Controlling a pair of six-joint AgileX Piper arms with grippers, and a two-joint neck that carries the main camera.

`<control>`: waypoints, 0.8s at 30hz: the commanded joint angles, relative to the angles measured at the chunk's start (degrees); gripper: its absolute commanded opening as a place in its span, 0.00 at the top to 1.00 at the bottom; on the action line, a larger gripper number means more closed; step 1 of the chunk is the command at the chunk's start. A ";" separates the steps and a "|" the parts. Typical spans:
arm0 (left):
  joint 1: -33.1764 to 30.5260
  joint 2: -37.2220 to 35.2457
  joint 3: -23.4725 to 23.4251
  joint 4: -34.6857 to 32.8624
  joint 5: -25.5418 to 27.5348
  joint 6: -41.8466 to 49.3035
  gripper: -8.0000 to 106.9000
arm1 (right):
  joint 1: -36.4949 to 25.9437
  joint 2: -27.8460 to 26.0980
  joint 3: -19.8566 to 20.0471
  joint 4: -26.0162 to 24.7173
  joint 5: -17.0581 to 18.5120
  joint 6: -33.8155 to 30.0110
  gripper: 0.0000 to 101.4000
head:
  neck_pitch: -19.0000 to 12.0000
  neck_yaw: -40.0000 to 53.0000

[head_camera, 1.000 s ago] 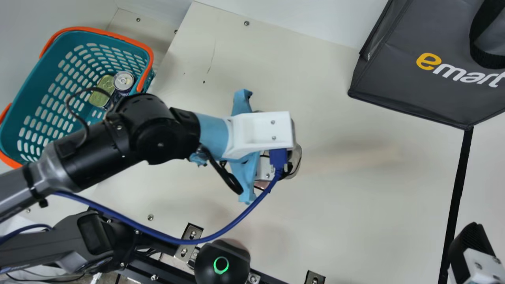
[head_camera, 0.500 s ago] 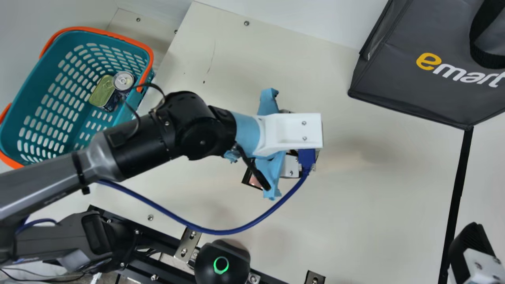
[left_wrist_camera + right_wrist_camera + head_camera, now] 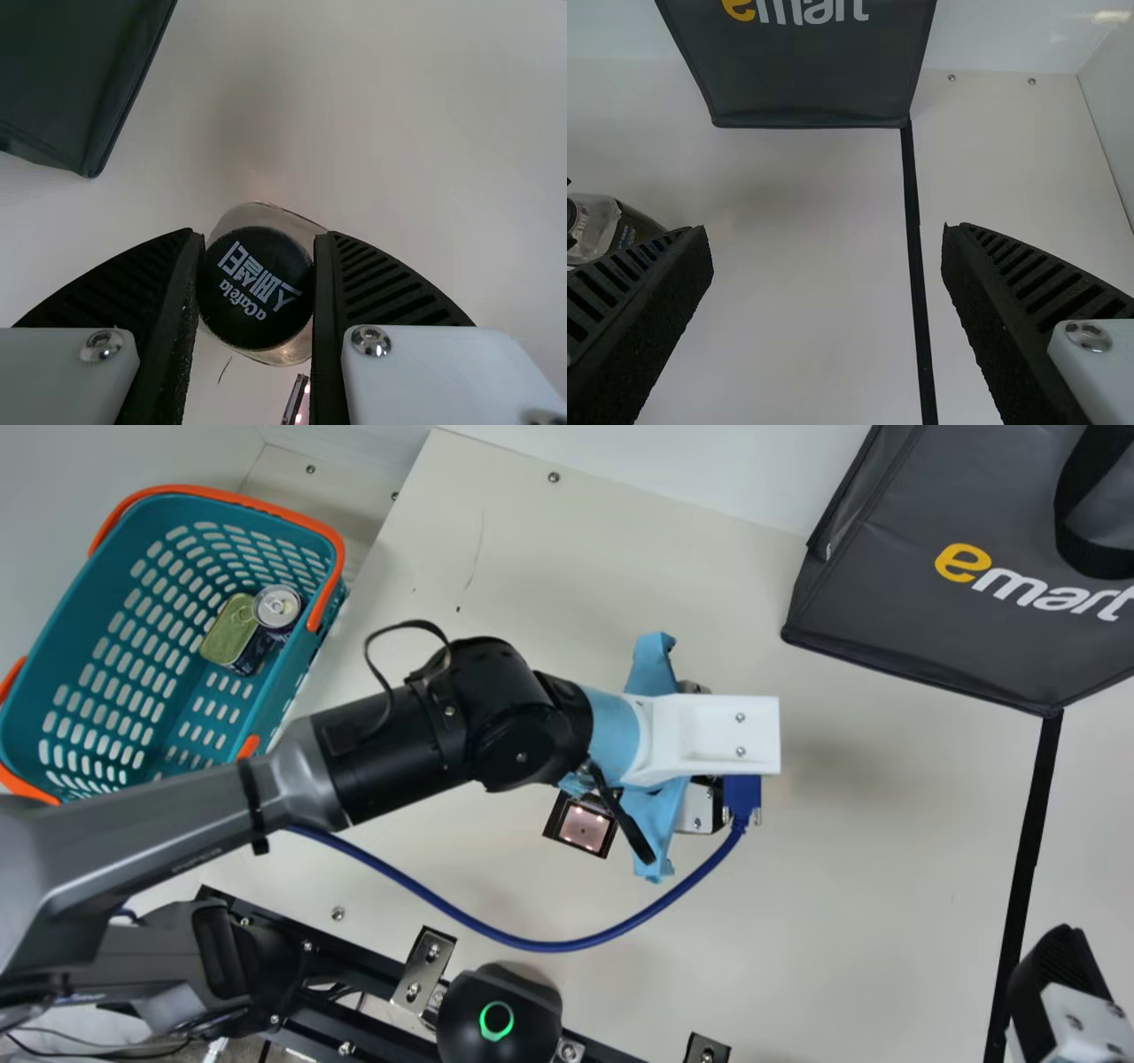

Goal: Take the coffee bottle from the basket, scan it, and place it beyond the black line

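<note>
Now, the left end effector (image 3: 702, 810) is grasping the coffee bottle (image 3: 255, 288) over the counter (image 3: 850, 921). At near right, the right end effector (image 3: 1067, 992) is released.

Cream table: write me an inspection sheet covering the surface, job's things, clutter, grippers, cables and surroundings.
Surface: cream table, thin dark scratch.
Job's things: coffee bottle short of the black line; lit square device; teal basket holding can and flat tin.
Clutter: nothing seen.
Grippers: left gripper shut on the bottle's cap end; right gripper open.
Cables: blue cable loops from left arm over the table.
Surroundings: dark bag, its corner meeting the line.
</note>
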 commanded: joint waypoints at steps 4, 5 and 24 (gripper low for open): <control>-0.96 1.00 -0.34 0.14 -0.45 -0.34 0.84 | 0.00 0.00 0.00 0.00 0.00 0.00 0.10 | -1.48 0.14; -1.11 1.20 -0.42 0.17 -0.51 -0.37 0.84 | 0.00 0.00 0.00 0.00 0.00 0.00 0.10 | -1.48 0.14; -1.70 3.07 -1.14 0.51 -1.39 -0.54 0.58 | 0.00 0.00 0.00 0.00 0.00 0.00 0.10 | -1.48 0.14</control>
